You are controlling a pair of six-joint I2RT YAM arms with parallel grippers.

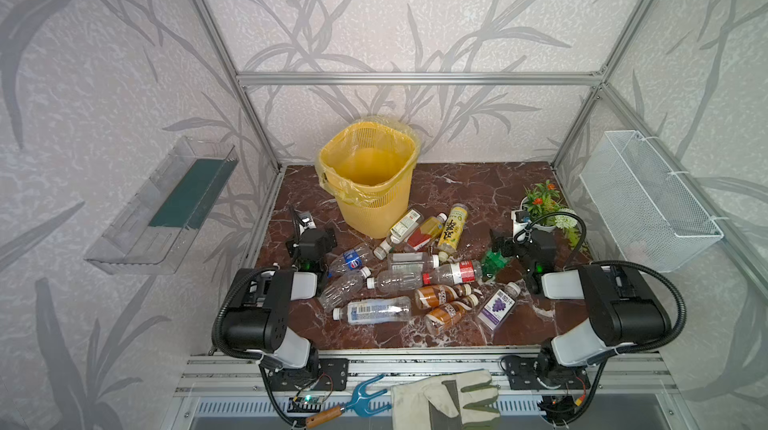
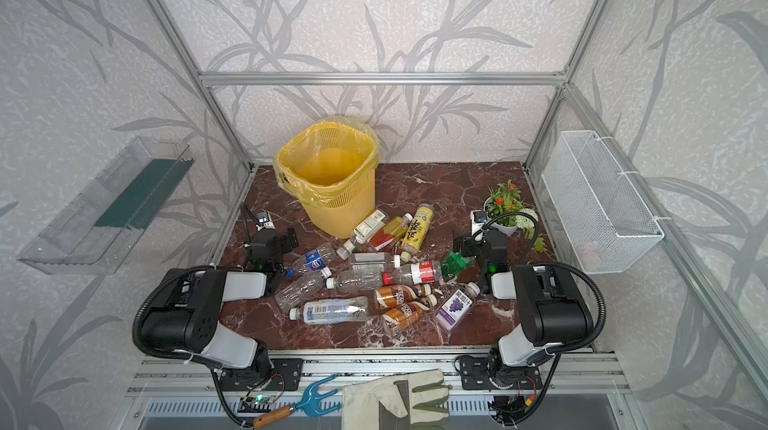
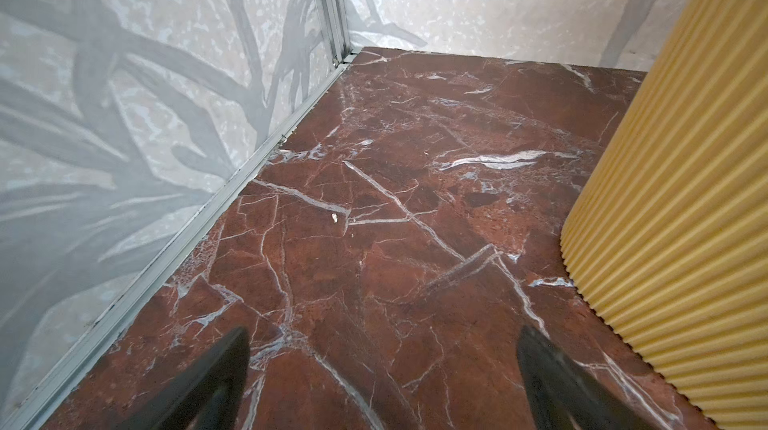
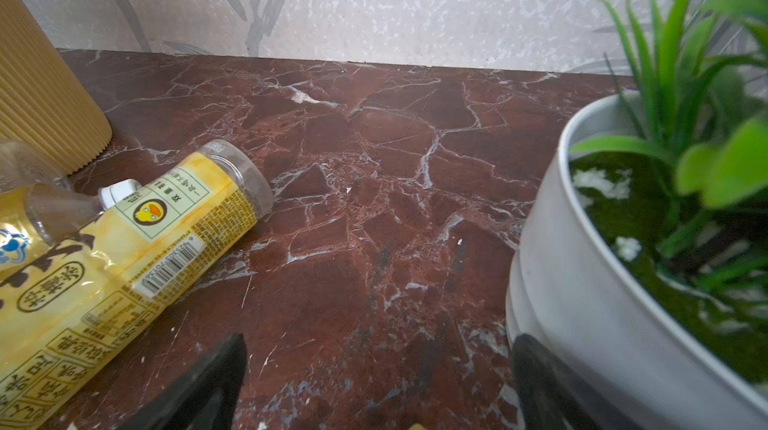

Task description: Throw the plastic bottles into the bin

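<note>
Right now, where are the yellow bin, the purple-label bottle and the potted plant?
yellow bin (image 1: 376, 215): in a top view, on its perforated outer wall.
purple-label bottle (image 1: 496, 307): in a top view, on its label.
potted plant (image 4: 590, 295): right wrist view, on the white pot's wall.

A yellow-labelled bottle (image 4: 137, 249) lies on its side on the red marble tabletop (image 4: 374, 182), its clear base pointing toward the patterned wall (image 4: 415, 3). A clear bottle (image 4: 62, 207) with a white cap lies just beside it, at the foot of the ribbed yellow bin (image 4: 37, 87). Across the marble, a white pot (image 4: 590, 303) holds a green plant (image 4: 681, 74). The right gripper (image 4: 380, 338) hangs over bare marble, its dark jaws spread wide with nothing between them.
</note>
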